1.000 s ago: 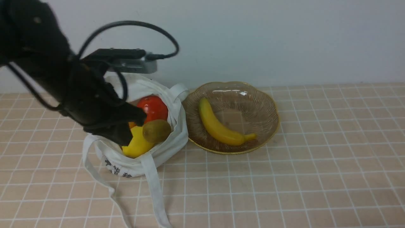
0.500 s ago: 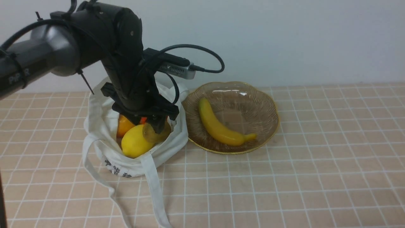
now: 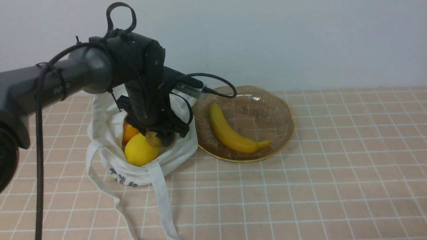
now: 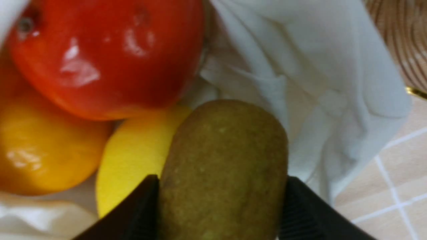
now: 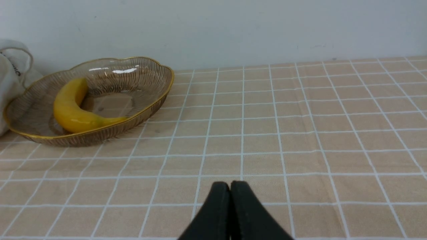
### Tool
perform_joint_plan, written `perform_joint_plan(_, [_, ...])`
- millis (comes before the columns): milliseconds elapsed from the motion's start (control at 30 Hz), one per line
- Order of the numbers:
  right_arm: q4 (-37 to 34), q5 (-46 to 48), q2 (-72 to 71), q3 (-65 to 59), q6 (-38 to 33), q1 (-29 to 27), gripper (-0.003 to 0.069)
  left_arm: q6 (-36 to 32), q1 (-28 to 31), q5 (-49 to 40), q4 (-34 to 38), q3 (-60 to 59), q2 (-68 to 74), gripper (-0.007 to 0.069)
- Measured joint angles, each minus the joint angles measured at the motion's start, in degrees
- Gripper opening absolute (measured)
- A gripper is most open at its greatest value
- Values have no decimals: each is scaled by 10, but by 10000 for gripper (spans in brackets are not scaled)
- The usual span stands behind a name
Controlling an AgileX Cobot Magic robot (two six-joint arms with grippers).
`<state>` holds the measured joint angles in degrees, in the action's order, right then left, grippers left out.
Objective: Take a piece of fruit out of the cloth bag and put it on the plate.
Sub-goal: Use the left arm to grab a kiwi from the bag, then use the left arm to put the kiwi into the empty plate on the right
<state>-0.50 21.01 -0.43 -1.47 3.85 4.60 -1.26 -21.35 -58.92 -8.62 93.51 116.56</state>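
we see our left claw (image 4: pixel 221 180) down inside the cloth bag (image 3: pixel 181 151), its fingers pressed on both sides of the kiwi (image 4: pixel 223 150), which lies against the lemon (image 3: pixel 140 151). our right claw (image 5: pixel 230 187) is closed on nothing. the plate (image 3: pixel 280 113) holds a banana (image 3: pixel 227 131).

Plain pale wall (image 3: pixel 300 40), beige checked tablecloth (image 3: pixel 333 183)

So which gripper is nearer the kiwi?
Left. The left gripper straddles the kiwi in the bag, a finger against each side. The right gripper is shut over the table, well away, beyond the plate.
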Motion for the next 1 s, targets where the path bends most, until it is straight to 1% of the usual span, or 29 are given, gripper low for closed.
perform_joint_plan(100, [0, 0, 0, 0, 0, 0, -13, 5, 0, -47, -34, 31, -9, 392])
perform_joint_plan(200, [0, 0, 0, 0, 0, 0, -13, 31, 0, -100, -63, 96, -30, 392])
perform_joint_plan(300, [0, 0, 0, 0, 0, 0, -13, 69, 0, -112, -54, 158, -46, 392])
perform_joint_plan(333, [0, 0, 0, 0, 0, 0, -13, 87, -1, -114, -30, 181, -51, 392])
perform_joint_plan(367, [0, 0, 0, 0, 0, 0, -13, 88, -1, -114, -26, 184, -51, 392])
perform_joint_plan(433, [0, 0, 0, 0, 0, 0, -13, 95, -11, -94, 42, 198, -51, 392])
perform_joint_plan(467, [0, 0, 0, 0, 0, 0, -13, 95, -20, -68, 77, 198, -43, 392])
perform_joint_plan(500, [0, 0, 0, 0, 0, 0, -13, 95, -22, -58, 83, 198, -42, 392])
perform_joint_plan(533, [0, 0, 0, 0, 0, 0, -13, 95, -29, -42, 104, 198, -33, 392])
perform_joint_plan(567, [0, 0, 0, 0, 0, 0, -13, 95, -45, 9, 140, 199, -9, 392])
perform_joint_plan(700, [0, 0, 0, 0, 0, 0, -13, 95, -79, 89, 168, 199, 56, 392])
perform_joint_plan(933, [0, 0, 0, 0, 0, 0, -13, 95, -100, 146, 169, 199, 128, 395])
perform_joint_plan(1000, [0, 0, 0, 0, 0, 0, -13, 95, -100, 156, 169, 199, 139, 426])
